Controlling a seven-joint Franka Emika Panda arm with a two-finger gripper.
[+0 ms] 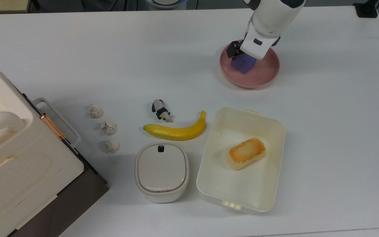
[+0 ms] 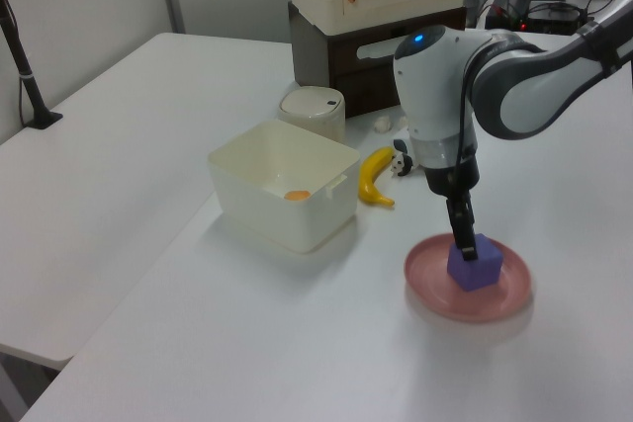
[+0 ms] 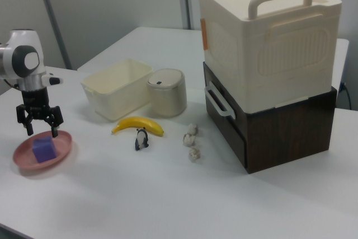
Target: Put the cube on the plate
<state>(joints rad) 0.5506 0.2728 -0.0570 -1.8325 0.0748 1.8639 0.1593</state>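
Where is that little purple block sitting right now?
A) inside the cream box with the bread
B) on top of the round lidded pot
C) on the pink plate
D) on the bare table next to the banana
C: the cube rests on the plate, and the open end effector stands just above it, its fingers spread apart in the right view.

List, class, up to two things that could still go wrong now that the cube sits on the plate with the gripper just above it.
1. The open gripper hangs close over the cube; a finger could catch the cube as it lifts and tip it off.
2. The cube lies toward the plate's rim on the top view's left, so a small nudge might push it onto the table.
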